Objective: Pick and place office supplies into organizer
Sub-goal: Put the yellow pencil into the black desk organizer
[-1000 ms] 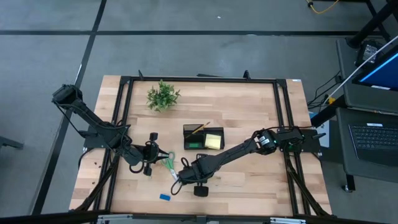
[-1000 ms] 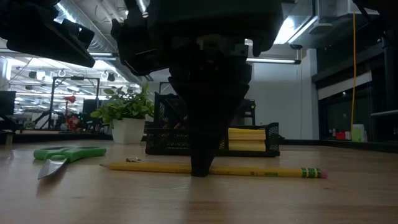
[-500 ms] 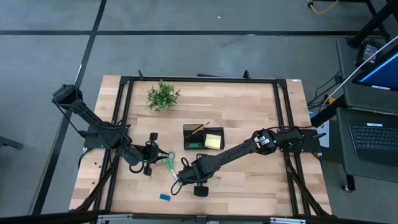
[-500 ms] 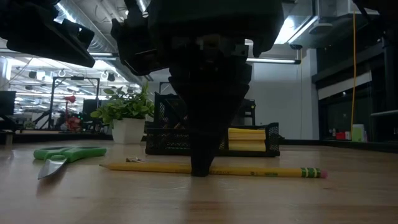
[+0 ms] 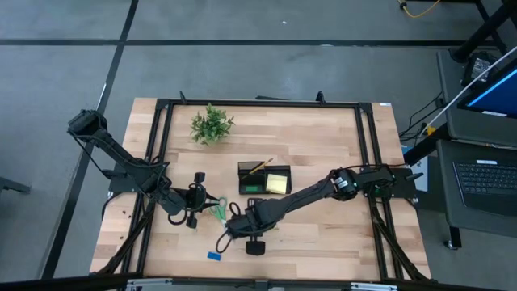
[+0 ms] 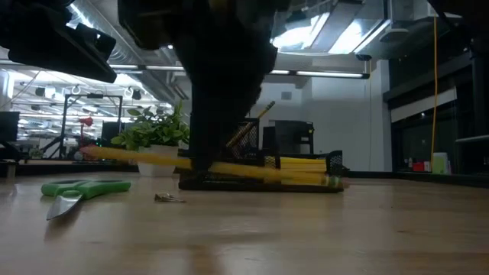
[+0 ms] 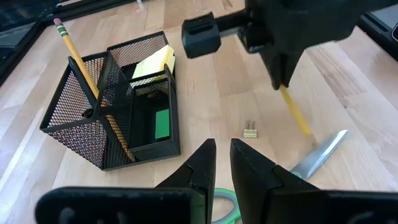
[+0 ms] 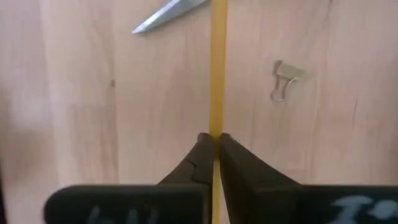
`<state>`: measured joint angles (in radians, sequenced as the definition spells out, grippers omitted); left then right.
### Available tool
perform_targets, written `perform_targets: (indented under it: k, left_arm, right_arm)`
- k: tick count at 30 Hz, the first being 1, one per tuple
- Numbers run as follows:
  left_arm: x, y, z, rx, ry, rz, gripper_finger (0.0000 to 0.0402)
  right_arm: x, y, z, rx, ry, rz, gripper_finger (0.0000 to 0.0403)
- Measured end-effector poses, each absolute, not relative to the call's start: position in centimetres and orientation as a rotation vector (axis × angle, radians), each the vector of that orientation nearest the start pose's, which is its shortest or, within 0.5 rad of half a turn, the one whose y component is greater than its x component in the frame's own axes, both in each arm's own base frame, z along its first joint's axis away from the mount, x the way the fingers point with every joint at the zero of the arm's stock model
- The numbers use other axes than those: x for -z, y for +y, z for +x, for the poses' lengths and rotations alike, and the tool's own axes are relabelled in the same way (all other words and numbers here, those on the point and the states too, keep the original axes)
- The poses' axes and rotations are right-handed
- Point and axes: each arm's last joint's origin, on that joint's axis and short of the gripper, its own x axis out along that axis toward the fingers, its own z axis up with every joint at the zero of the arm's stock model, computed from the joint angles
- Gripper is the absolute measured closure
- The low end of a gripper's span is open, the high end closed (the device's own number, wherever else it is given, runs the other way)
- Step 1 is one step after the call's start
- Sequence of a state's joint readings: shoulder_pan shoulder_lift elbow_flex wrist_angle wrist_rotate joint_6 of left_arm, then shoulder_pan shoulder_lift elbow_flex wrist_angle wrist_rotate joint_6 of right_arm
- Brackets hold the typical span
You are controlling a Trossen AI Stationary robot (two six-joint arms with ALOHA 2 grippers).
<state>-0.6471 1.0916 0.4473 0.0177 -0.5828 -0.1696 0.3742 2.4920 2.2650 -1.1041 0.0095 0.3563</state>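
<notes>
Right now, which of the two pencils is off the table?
The pencil pinched in the right hand, lifted above the wood near the scissors. The other pencil stands tilted in the black mesh organizer, eraser up.

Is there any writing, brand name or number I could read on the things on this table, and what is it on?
None can be read.
Yellow pencil, held off the table by the right gripper: no print legible.
Sticky-note pad in the black organizer: blank.
Green-handled scissors: no marking visible.
Laptop screen beside the table: too small to read.
</notes>
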Motion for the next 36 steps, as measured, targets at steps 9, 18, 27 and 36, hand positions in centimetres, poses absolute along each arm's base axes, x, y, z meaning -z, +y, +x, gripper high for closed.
perform_targets:
  k: [9,18,27,36]
  left_arm:
    - [-18.4,-11.0,17.3,0.022,0.519,0.215,0.0361]
    - [-18.4,-11.0,17.3,0.023,0.519,0.218,0.0361]
    - [-18.4,-11.0,17.3,0.022,0.519,0.217,0.0360]
    - [-18.4,-11.0,17.3,0.022,0.519,0.216,0.0359]
  right_arm:
    - [-20.0,18.3,46.9,-0.055,1.314,0.005,0.0398]
    - [-20.4,18.2,46.7,-0.044,1.316,0.005,0.0369]
    - [-20.5,18.3,46.9,-0.054,1.296,0.005,0.0352]
    - [-20.3,17.9,47.6,-0.085,1.235,-0.023,0.0331]
